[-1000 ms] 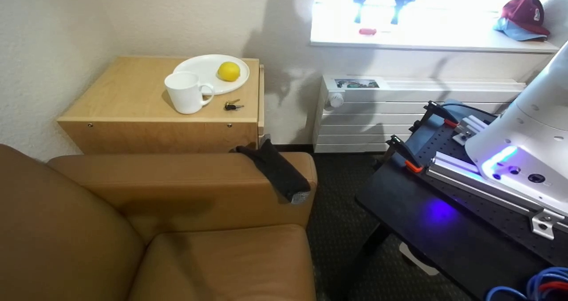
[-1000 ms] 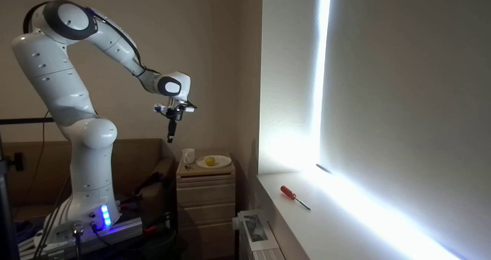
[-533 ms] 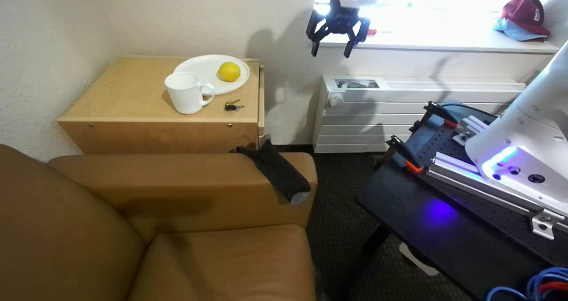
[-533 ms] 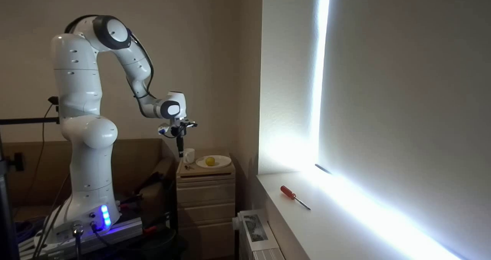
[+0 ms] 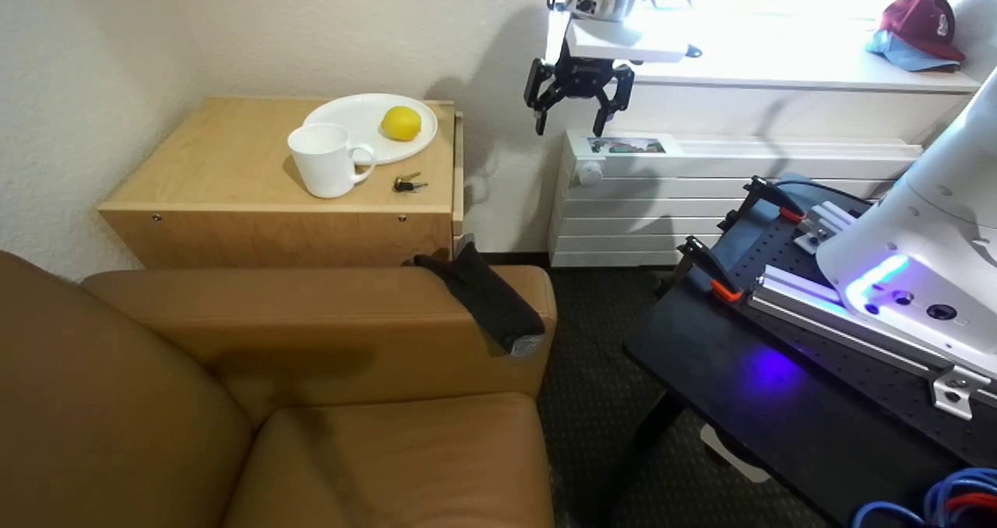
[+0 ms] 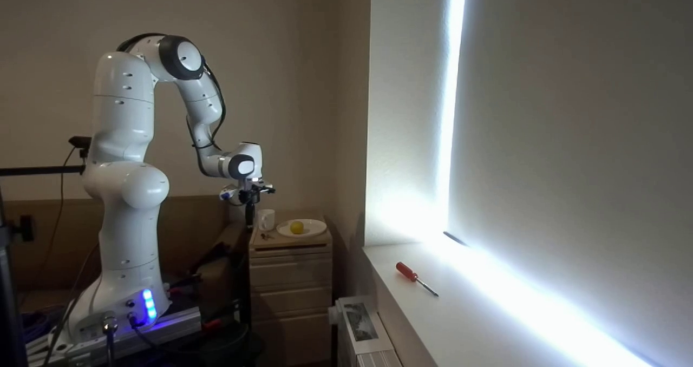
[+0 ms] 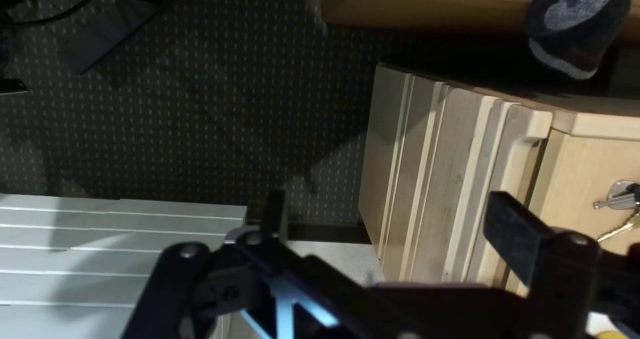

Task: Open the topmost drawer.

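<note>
The topmost drawer is a shallow light tan wood front just under the nightstand's top board. In an exterior view it faces the camera (image 6: 291, 252); in an exterior view it shows edge-on (image 5: 459, 174); it also shows in the wrist view (image 7: 511, 149). A narrow dark gap runs between it and the top board. I cannot make out a handle. My gripper (image 5: 569, 127) is open and empty, fingers pointing down, in the air in front of the nightstand, apart from the drawer. In the wrist view the gripper (image 7: 387, 204) has one finger overlapping the drawer front.
A white mug (image 5: 327, 166), a white plate (image 5: 354, 115) with a lemon (image 5: 401, 124), and keys (image 5: 409, 184) lie on the nightstand. A sofa (image 5: 311, 302) with a dark sock (image 5: 487, 298) stands beside it. A radiator (image 5: 623, 224) is below the windowsill (image 6: 400, 296).
My gripper has come down and, in an exterior view, moved left from in front of the window toward the nightstand. Its fingers stay open. The drawer has not moved.
</note>
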Controlling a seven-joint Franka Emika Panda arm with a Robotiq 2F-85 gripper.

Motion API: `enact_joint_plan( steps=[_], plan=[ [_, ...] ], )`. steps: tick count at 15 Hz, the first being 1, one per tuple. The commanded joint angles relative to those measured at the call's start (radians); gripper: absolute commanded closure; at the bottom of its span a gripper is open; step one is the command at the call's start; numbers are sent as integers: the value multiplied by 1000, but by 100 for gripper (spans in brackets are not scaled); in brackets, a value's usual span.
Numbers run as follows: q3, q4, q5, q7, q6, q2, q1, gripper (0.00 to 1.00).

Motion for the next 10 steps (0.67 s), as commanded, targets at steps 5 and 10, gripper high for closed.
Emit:
enact_joint_plan(
  steps=[5, 10],
  plan=[
    [-204, 116, -415, 496, 232, 282, 124, 0],
    [-185, 284, -350, 605, 367, 508, 126, 0]
  ],
)
